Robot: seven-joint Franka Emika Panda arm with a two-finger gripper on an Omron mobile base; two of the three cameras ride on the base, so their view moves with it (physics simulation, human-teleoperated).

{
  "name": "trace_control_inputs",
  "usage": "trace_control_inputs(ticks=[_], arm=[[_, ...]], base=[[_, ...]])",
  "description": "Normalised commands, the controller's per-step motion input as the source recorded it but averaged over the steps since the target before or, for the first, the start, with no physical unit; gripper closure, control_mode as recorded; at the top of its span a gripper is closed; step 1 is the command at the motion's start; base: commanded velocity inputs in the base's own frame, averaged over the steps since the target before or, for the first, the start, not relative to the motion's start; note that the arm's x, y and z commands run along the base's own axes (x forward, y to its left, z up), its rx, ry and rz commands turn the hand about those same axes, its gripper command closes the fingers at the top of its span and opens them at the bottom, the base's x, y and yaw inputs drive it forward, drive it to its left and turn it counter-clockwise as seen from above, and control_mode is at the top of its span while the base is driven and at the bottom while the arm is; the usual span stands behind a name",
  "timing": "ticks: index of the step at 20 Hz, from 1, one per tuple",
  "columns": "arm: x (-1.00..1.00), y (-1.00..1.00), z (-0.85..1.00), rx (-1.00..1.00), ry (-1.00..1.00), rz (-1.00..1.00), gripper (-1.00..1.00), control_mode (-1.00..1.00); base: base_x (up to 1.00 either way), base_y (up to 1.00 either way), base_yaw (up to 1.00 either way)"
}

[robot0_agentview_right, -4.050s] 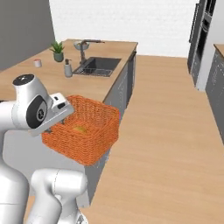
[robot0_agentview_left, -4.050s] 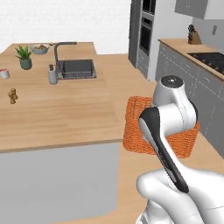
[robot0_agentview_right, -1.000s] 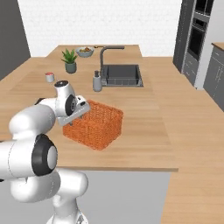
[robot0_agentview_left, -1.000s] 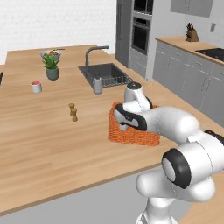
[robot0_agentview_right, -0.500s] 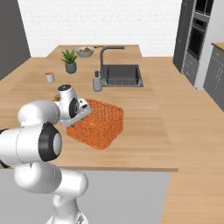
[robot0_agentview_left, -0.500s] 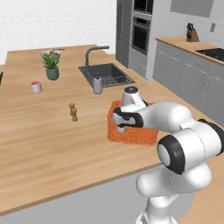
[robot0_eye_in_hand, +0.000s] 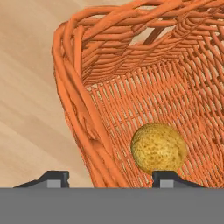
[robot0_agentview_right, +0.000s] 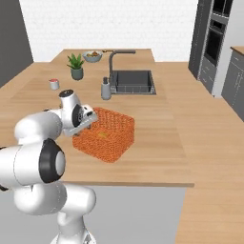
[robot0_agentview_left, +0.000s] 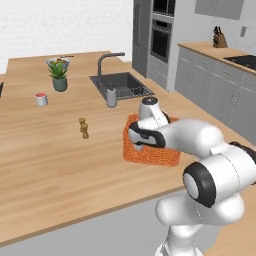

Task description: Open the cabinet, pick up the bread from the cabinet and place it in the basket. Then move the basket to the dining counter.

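At the basket's near wall, the gripper (robot0_eye_in_hand: 105, 177) straddles the rim, one tip outside and one inside, jaws spread apart and clear of the wicker. The bread (robot0_eye_in_hand: 159, 148) lies inside the basket (robot0_eye_in_hand: 131, 74) at about one o'clock of the fingertips. The basket sits on the dining counter (robot0_agentview_right: 157, 143), sink (robot0_agentview_right: 133, 81) at twelve o'clock.

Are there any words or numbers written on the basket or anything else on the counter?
None can be read.
The orange wicker basket is plain weave, no label.
The bread inside it has no wrapper or writing.
The small cup and soap dispenser on the dining counter are too small to show any print.
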Motion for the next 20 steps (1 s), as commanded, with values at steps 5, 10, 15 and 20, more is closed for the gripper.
trace_control_inputs(ticks=[5, 10, 15, 20], arm=[[-0.52, 0.09, 0.96, -0.03, -0.23, 0.0, -1.0, -1.0], [-0.89, 0.36, 1.0, -0.02, -0.32, 0.0, -1.0, -1.0], [-0.93, 0.34, 1.0, 0.0, -0.25, 0.0, -1.0, -1.0], [-0.5, 0.27, 1.0, 0.01, -0.03, 0.0, -1.0, -1.0]], base=[[0.0, 0.0, 0.0], [0.0, 0.0, 0.0], [0.0, 0.0, 0.0], [0.0, 0.0, 0.0]])
